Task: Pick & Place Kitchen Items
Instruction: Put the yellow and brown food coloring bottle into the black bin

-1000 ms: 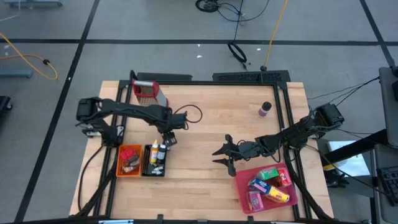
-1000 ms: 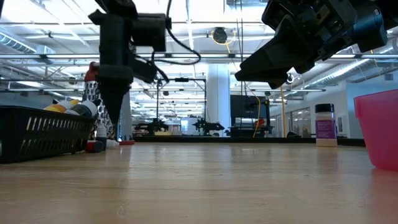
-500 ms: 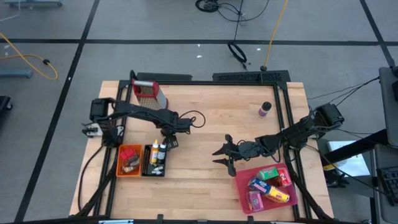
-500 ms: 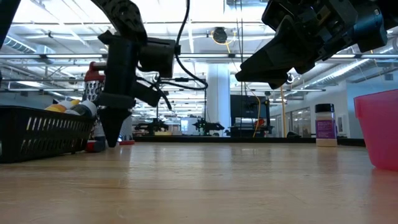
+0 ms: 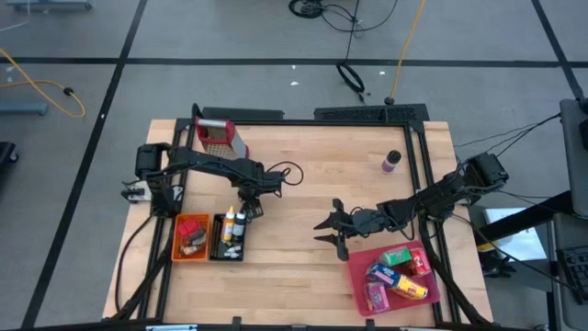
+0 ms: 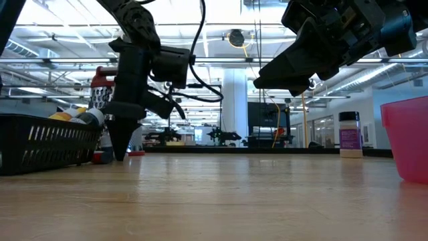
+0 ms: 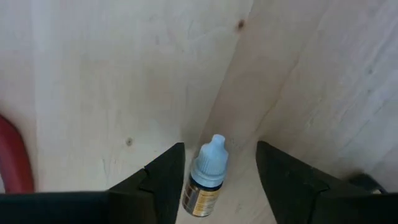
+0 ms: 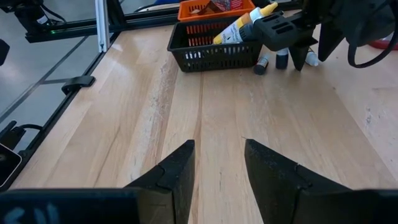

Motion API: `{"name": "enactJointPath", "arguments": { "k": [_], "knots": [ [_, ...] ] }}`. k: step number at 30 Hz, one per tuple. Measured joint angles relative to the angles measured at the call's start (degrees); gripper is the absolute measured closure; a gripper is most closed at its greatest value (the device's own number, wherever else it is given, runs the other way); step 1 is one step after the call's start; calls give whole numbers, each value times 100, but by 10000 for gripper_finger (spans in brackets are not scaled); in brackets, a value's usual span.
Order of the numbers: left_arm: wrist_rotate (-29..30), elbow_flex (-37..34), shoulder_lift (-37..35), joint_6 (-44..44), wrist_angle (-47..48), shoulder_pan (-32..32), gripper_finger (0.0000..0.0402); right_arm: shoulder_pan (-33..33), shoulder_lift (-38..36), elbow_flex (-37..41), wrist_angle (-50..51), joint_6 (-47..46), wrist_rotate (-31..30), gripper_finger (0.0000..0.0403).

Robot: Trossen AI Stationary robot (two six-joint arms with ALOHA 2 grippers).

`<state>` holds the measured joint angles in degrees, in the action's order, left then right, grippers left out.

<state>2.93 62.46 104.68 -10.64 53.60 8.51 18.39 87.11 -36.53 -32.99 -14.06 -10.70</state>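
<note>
My left gripper (image 5: 250, 210) points down beside the black basket (image 5: 217, 248), open. In the left wrist view its fingers stand on either side of a small dropper bottle (image 7: 206, 177) with a light blue cap, on the wood. Other little bottles (image 8: 282, 59) stand by the basket. My right gripper (image 5: 323, 230) hangs open above the table's middle (image 8: 219, 165), touching nothing. Green, red, blue and yellow cartons (image 5: 401, 272) lie in the pink bin (image 5: 354, 271). My left gripper comes at the dropper bottle from above with one finger (image 7: 168, 180) close against its side. I cannot tell whether that finger touches it. The other finger (image 7: 280, 180) stands apart from it.
An orange basket (image 5: 178, 241) with small pieces sits left of the black basket, which holds a yellow-capped bottle and one with a whitish cap. The red-topped grater (image 5: 217, 136) stands at the far left. A purple-labelled jar (image 5: 391, 162) stands far right. Bare wood lies between the arms.
My left gripper has come down toward the table beside the black basket and shifted a little toward the right, tipping slightly from vertical; most of this happened early, then it nearly settled. The right arm has kept still.
</note>
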Motion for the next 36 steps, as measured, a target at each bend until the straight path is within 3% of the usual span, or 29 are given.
{"name": "enactJointPath", "arguments": {
  "k": [13,25,36],
  "knots": [
    [-36,-13,17,265,63,110,370,2,0,0,7,0,2,271],
    [95,-17,-172,197,-54,101,362,0,0,0,9,0,0,271],
    [267,-17,-1233,-152,205,23,361,1,0,0,26,-4,-15,271]
  ]
}}
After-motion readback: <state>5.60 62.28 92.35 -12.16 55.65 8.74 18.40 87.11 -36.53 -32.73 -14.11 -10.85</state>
